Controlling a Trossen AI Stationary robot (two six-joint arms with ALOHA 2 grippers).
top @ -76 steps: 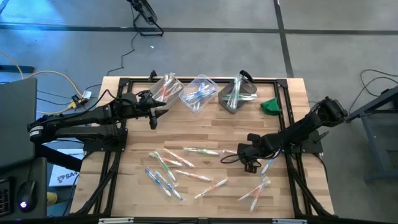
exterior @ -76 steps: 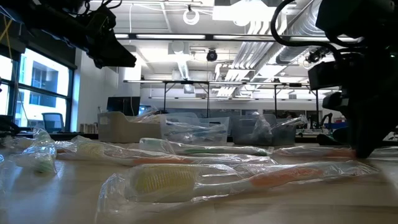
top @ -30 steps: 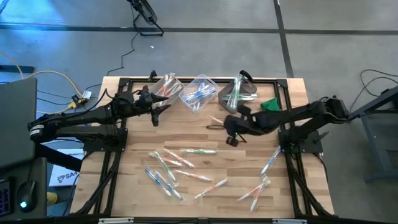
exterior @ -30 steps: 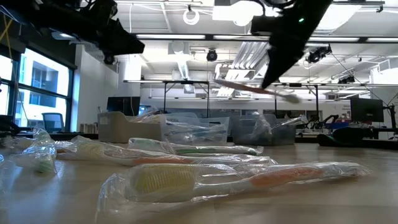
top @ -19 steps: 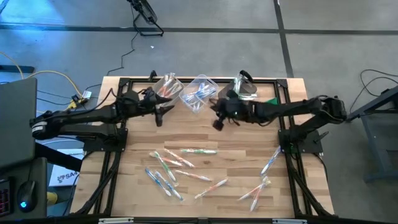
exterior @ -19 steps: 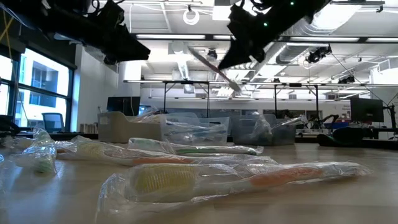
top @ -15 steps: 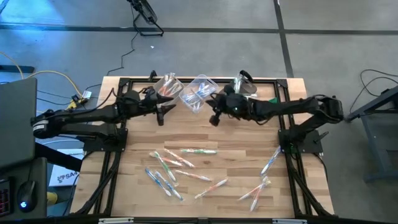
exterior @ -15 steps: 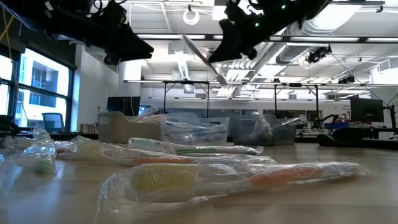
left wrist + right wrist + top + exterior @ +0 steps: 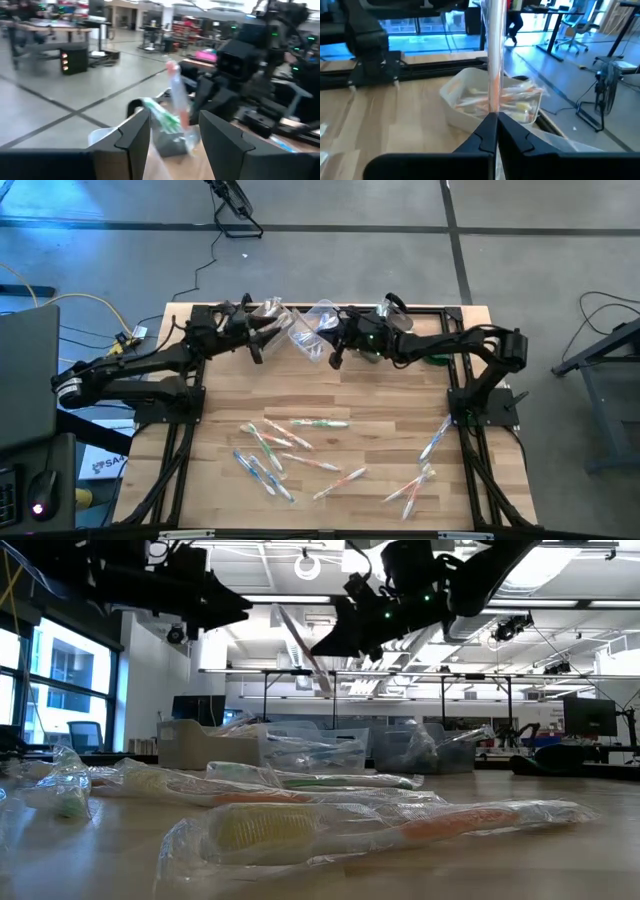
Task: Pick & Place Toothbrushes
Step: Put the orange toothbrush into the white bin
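**Wrapped toothbrush held aloft above the far bins**

While a scatter of wrapped toothbrushes (image 9: pixel 300 450) lies across the near half of the wooden table (image 9: pixel 400 410) (the closest, an orange-handled one (image 9: pixel 400 830), fills the foreground of the low view), the work is going on at the far edge. Near the table's far middle, the right gripper (image 9: pixel 333 352) is clamped shut on a single toothbrush in its clear wrapper (image 9: pixel 495 55), pinched partway along between the two fingers (image 9: pixel 485 132) so that it lies across the fingertips and sticks out on either side. In the low view it hangs high in the air, slanting, well above the tabletop. Beyond it, as the right wrist camera sees things, stands the clear bin holding orange-handled brushes (image 9: pixel 492 102). From overhead the gripper sits beside the middle bin (image 9: pixel 318 328), with a third bin (image 9: pixel 383 332) and a small green object (image 9: pixel 436 350) further along the far edge. The left gripper (image 9: pixel 256 345) waits by the orange-brush bin, its fingers (image 9: pixel 132 137) parted and holding nothing.
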